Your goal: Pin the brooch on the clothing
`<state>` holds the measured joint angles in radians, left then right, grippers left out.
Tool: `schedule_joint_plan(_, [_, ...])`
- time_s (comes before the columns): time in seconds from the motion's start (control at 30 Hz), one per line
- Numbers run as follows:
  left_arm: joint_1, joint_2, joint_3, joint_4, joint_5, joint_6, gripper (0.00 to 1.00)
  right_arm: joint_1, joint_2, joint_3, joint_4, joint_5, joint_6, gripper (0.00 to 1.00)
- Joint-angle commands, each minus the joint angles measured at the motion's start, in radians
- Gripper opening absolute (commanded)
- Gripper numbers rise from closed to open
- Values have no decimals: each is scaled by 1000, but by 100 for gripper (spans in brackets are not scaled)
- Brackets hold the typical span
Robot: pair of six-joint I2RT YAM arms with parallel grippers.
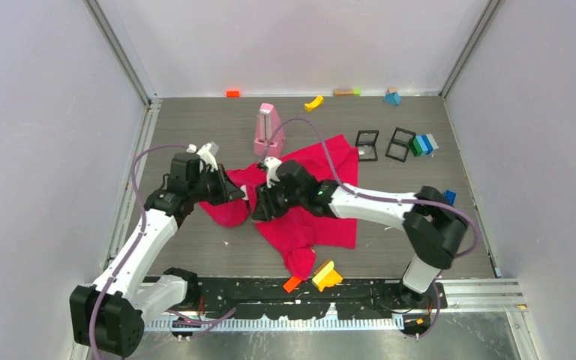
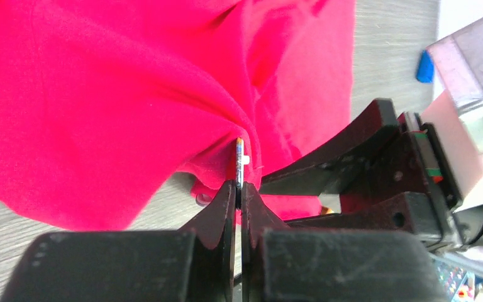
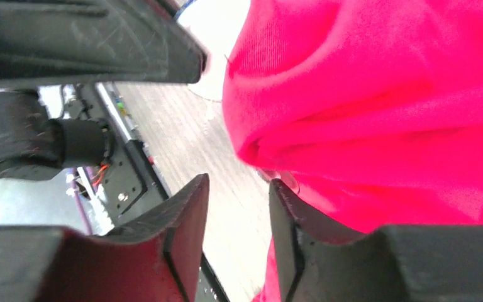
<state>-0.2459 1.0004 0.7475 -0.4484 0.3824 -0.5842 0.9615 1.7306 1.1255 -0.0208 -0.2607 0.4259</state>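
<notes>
Table [image 1: 195, 120]: grey wood-grain, white walls on three sides.
Top view, shirt [image 1: 322, 172]: crumpled at mid-table, one corner towards the back, another trailing to the near edge.
Top view, left gripper [image 1: 234, 192]: at the shirt's left edge, on a bunched fold.
Top view, right gripper [image 1: 258, 210]: just beside the left one, over the same fold.
Top view, others: pink wedge [image 1: 268, 129] upright just behind the shirt; black frames [image 1: 382, 144] to the back right; orange and yellow blocks [image 1: 322, 277] at the near edge.
Left wrist, jaws: closed tight on the brooch [image 2: 240, 157], a thin flat piece seen edge-on.
Left wrist, brooch: its tip is pressed into a pucker of shirt, which fills the upper left; the right gripper's black fingers lie just to the right.
Right wrist, jaws: apart, nothing between them, bare table showing through the gap.
Right wrist, shirt: a thick fold hangs beyond the fingertips.
</notes>
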Motion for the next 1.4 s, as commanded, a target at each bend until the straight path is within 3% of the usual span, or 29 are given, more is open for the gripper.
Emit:
schedule_joint_plan(0.0, [14, -38, 113, -76, 172, 84, 0, -55, -207, -63, 58, -92, -39, 52])
schedule_joint_plan(0.27, [19, -93, 166, -110, 504, 243, 0, -151, -507, -222, 161, -288, -65, 67])
schedule_joint_plan(0.63, [19, -49, 116, 60, 764, 216, 0, -153, -524, -225, 207, -364, -66, 69])
schedule_joint_plan(0.77, [19, -39, 113, 81, 793, 212, 0, -151, -512, -235, 227, -392, -54, 68])
schedule_joint_plan(1.13, [19, -38, 95, 103, 800, 207, 0, -151, -444, -221, 269, -447, -14, 52])
schedule_joint_plan(1.37, [19, -38, 90, 106, 803, 205, 0, -147, -411, -212, 315, -451, 26, 48])
